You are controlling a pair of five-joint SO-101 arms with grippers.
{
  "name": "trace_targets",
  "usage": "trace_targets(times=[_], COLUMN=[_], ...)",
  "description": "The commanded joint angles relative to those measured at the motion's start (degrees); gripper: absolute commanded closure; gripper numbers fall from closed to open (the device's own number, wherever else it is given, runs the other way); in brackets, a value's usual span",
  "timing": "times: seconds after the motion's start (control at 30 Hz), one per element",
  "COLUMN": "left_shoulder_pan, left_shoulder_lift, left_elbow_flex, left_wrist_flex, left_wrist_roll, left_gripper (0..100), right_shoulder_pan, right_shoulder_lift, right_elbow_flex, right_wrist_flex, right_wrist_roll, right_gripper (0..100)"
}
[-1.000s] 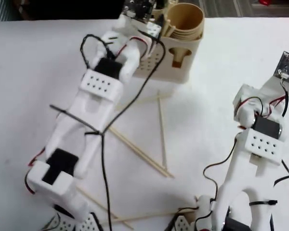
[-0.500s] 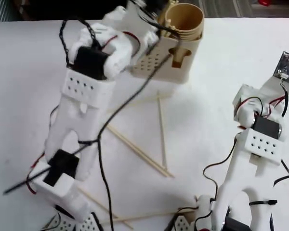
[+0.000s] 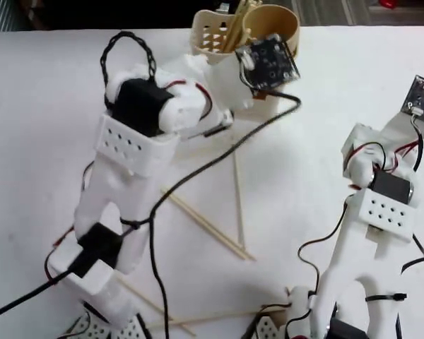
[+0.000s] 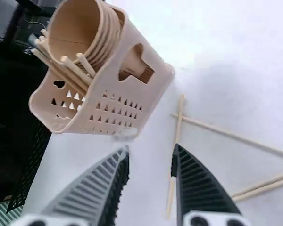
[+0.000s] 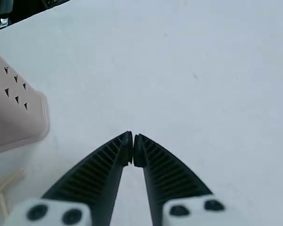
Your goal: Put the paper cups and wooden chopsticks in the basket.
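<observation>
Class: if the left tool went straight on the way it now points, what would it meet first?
Probably the left tool would meet the chopstick lying on the table ahead of its open tips, just short of the basket; depth is unclear.

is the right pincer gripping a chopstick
No, the right pincer is shut with nothing between its tips, above the white table.

A stack of tan paper cups [image 4: 78, 33] is held upright in one end of the beige perforated basket [image 4: 104, 110], several wooden chopsticks [image 4: 61, 63] are stood beside them inside it, and further chopsticks [image 3: 206, 224] are seen scattered, some crossed, on the white bench [image 3: 42, 85].
</observation>
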Motion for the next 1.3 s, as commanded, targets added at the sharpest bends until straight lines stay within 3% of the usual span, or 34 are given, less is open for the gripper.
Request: trace_targets(times=[0.0, 0.17, 0.4, 0.63, 0.87, 1.07, 1.27], left_shoulder_pan=[1.45, 4.44, 12.62, 12.79, 10.86, 8.40, 5.76], left_shoulder_lift=[-1.10, -4.62, -22.02, -35.38, -36.44, -34.07, -17.45], left_elbow_flex=[-1.93, 2.55, 31.21, 61.36, 84.04, 92.04, 84.40], left_wrist_flex=[1.93, 2.02, -0.35, -11.52, -25.49, -33.14, -36.04], left_wrist_roll=[-0.35, -1.32, -7.74, -10.81, -11.08, -17.32, -17.41], left_gripper=[84, 84, 84, 82, 79, 79, 79], right_shoulder_pan=[0.13, 0.13, 0.22, 0.22, 0.22, 0.22, 0.22], right_shoulder_lift=[-0.22, 4.88, 6.20, 5.93, 6.11, 6.11, 6.11], right_elbow_flex=[-0.09, -0.09, -2.81, -2.90, -2.90, -2.90, -2.90], right_wrist_flex=[-2.42, -6.55, -3.65, -3.30, -3.30, -3.30, -3.30], right_wrist_roll=[-0.18, -0.18, -0.18, -0.18, -0.18, -0.18, -0.18], right_gripper=[97.8, 97.8, 97.8, 97.8, 97.8, 97.8, 97.8])
